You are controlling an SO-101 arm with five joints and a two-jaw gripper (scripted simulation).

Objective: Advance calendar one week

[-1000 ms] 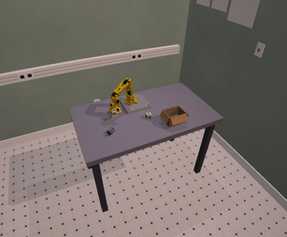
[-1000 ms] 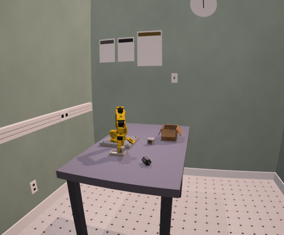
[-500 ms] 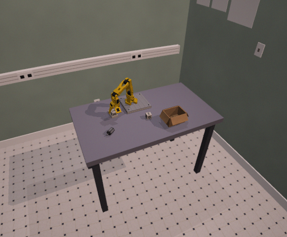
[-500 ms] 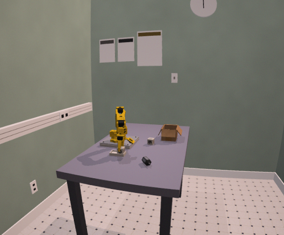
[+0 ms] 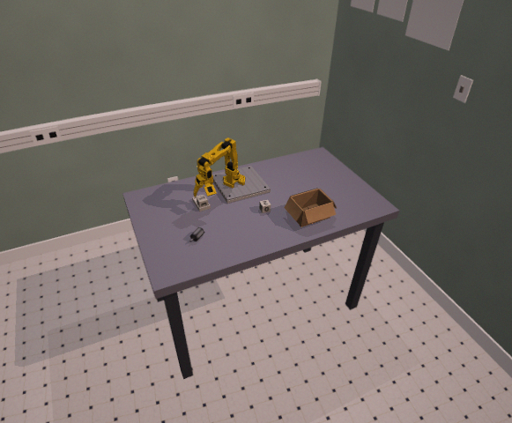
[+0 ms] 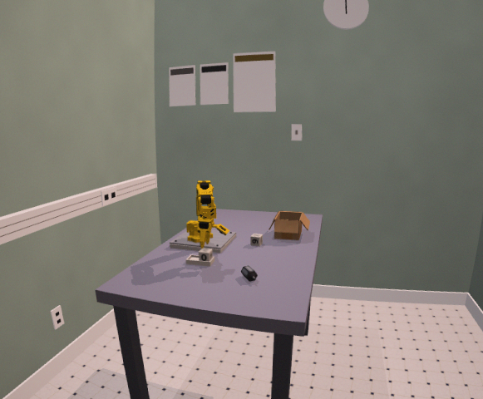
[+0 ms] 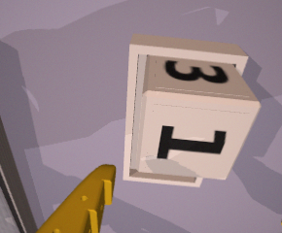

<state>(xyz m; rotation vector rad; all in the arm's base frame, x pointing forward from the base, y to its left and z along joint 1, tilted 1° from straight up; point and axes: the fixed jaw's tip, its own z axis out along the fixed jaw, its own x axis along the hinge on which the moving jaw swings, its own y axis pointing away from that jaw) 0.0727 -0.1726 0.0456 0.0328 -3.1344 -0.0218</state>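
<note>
The claw (image 5: 202, 196) (image 6: 214, 240) (image 7: 199, 182) stands spread with nothing between its fingers, close to the cube in the tray (image 5: 202, 201) (image 6: 205, 255) (image 7: 194, 138). That cube sits at one end of the shallow, pale tray (image 5: 204, 208) (image 6: 194, 261) (image 7: 185, 45); whether its bottom is fully flat, I cannot tell. A 1 and a 3 lie sideways in the wrist view, and a 0 shows in the exterior view.

The loose cube (image 5: 264, 207) (image 6: 256, 239) is well apart from the claw, out on the counter (image 5: 247, 236) (image 6: 215, 296), between the base plate and the open carton. Nearer the claw, the grooved grey base plate (image 5: 256, 183) (image 6: 229, 240) forms a low raised edge beside the tray. The brown carton (image 5: 319, 212) (image 6: 288, 231), beyond the loose cube, has flaps leaning outward. On the tray's side away from the base plate's wall edge lies a dark, faceted, glossy object (image 5: 196, 234) (image 6: 248, 273), near but apart from the tray.

Open counter separates tray and loose cube past the plate's corner. Both cubes are off-white, square-edged, with bold black digits; the counter is smooth, dull purple-grey.
</note>
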